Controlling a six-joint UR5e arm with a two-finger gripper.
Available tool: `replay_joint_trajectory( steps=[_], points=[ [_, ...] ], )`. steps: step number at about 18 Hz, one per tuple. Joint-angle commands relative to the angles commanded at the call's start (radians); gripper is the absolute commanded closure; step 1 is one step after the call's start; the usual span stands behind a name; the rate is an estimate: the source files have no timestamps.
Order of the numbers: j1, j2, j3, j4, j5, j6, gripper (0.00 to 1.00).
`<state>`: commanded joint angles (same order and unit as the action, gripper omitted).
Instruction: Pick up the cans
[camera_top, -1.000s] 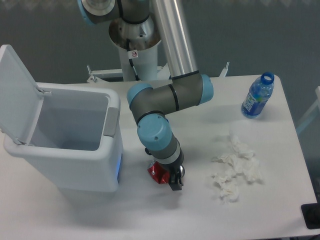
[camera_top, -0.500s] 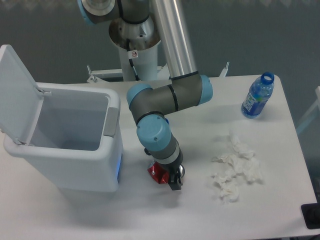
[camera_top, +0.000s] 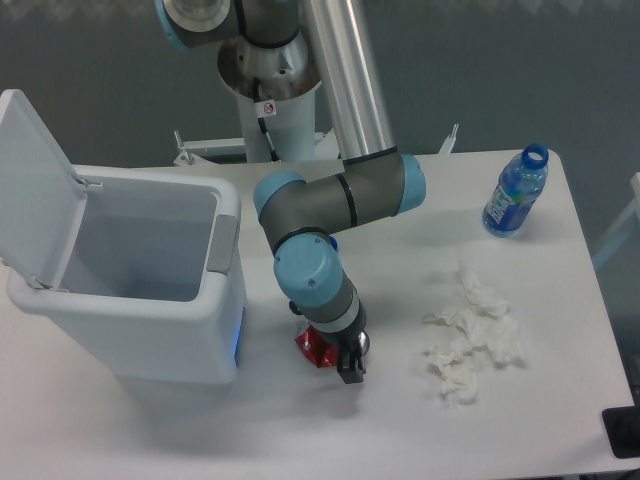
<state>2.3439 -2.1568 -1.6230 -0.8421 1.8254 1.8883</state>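
A crushed red can with a silver end lies on the white table just right of the bin. My gripper points straight down over it, and its dark fingers reach the table around the can. The wrist hides most of the can and the gap between the fingers, so whether they press on it does not show.
A white bin with its lid raised stands at the left, close beside the can. Crumpled white tissues lie to the right. A clear plastic bottle with a blue label stands at the far right corner.
The wrist has barely moved. The can stays in the same spot on the table.
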Motion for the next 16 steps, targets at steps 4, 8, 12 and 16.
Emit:
replay_joint_trajectory(
  steps=[4,8,12,16],
  points=[
    [0.0,0.002,0.0,0.0,0.0,0.0,0.27],
    [0.0,0.002,0.0,0.0,0.002,-0.002,0.27],
    [0.0,0.005,0.008,-0.002,0.002,0.0,0.27],
    [0.0,0.005,0.006,-0.002,0.005,-0.008,0.36]
  ],
)
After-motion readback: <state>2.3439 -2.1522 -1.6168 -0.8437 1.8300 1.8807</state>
